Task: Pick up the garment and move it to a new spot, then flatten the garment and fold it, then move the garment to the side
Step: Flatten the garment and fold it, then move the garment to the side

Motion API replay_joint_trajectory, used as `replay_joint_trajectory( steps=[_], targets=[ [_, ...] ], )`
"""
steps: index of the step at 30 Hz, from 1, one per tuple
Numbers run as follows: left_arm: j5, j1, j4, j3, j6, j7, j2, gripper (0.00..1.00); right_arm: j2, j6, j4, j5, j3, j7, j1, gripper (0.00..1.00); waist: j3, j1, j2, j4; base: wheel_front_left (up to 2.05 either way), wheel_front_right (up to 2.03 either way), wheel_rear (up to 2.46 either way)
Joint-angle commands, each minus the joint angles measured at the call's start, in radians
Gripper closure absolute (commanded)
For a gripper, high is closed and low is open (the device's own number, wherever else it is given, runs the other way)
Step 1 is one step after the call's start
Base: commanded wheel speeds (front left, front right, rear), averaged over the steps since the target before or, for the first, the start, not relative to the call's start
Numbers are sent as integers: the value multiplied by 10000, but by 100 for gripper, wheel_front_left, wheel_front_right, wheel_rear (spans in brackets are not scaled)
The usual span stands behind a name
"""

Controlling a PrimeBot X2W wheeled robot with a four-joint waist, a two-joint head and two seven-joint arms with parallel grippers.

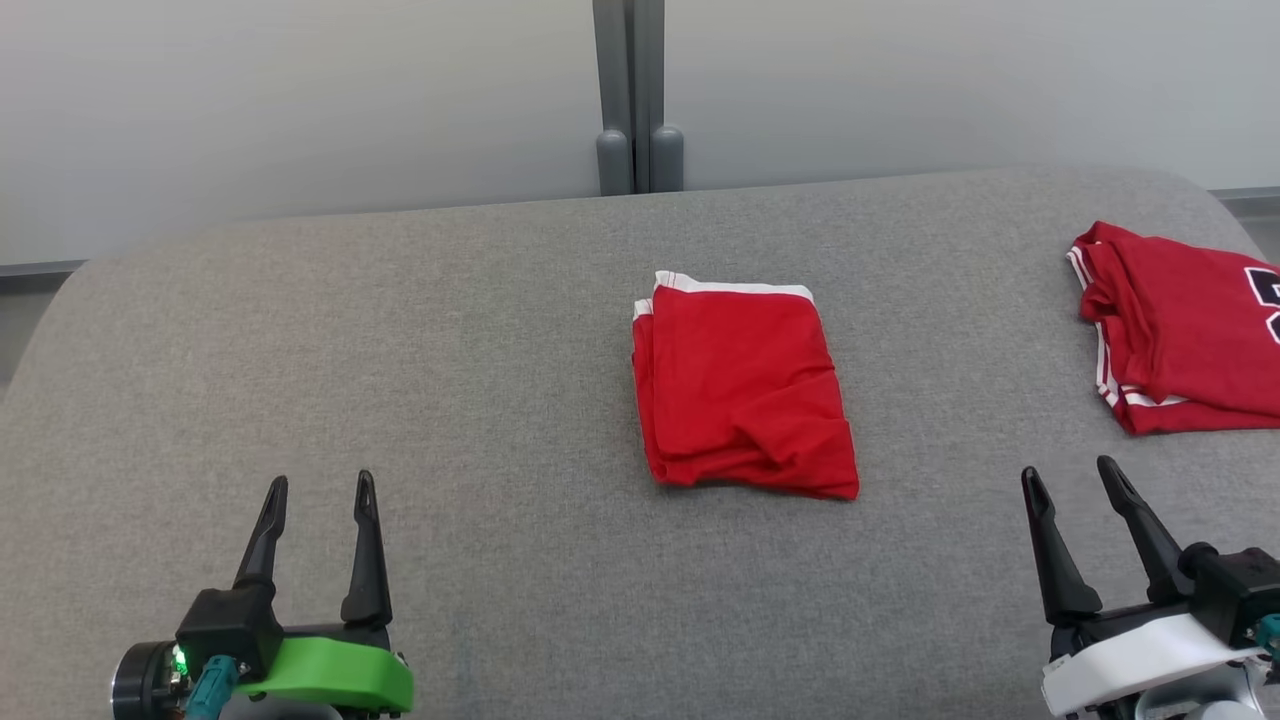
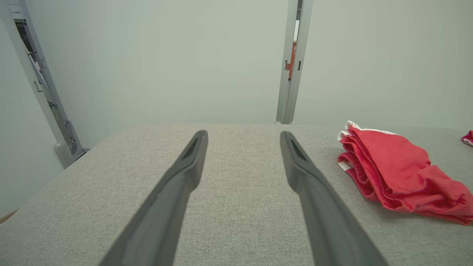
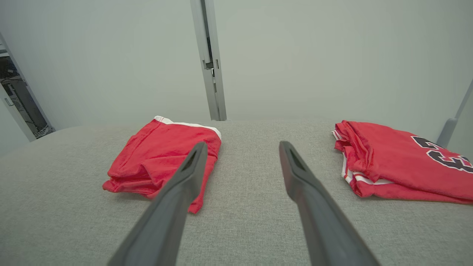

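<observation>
A red garment [image 1: 745, 385] with white trim lies folded into a rough rectangle at the middle of the grey table [image 1: 500, 330]. It sits at the right in the left wrist view [image 2: 395, 173] and at the left in the right wrist view [image 3: 162, 155]. My left gripper [image 1: 320, 487] stands open at the lower left, well short of the garment, nothing between its fingers [image 2: 184, 173]. At the lower right my right gripper [image 1: 1070, 472] is open too, empty, to the right of the garment, its fingers [image 3: 295, 173] spread.
A second folded red garment [image 1: 1180, 330] with white stripes and dark lettering lies at the table's right edge, also [image 3: 399, 162]. A grey post [image 1: 635, 95] rises behind the table's far edge against pale wall panels. A metal frame [image 2: 44, 96] stands off the far left.
</observation>
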State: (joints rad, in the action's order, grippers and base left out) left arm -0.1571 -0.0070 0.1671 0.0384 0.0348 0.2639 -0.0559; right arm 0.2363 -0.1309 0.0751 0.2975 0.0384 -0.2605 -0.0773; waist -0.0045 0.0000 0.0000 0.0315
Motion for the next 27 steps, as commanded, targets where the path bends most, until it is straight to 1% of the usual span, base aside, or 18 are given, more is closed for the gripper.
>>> replay_joint_trajectory(
  steps=[1,5,17,23,27],
  targets=[
    [148,174,-8,-32,42,-3,-94,0,-4,8,-82,-77,19,35,-98,0,-36,0,0,36,0,0,0],
    [104,259,-59,-111,-21,-3,-84,0,-126,8,-201,-224,-21,141,-235,0,-88,0,0,99,0,0,0],
    [123,424,-238,-177,38,-8,-255,0,-328,8,-710,-449,-312,562,-522,0,-188,0,0,286,0,0,0],
    [-32,355,-525,-180,72,-257,-390,0,-324,8,-976,-512,-437,689,-529,0,-200,0,0,319,0,0,0],
    [-44,351,-747,-164,17,-543,-461,0,-383,8,-1127,-565,-459,794,-572,0,-204,0,0,335,0,0,0]
  ],
)
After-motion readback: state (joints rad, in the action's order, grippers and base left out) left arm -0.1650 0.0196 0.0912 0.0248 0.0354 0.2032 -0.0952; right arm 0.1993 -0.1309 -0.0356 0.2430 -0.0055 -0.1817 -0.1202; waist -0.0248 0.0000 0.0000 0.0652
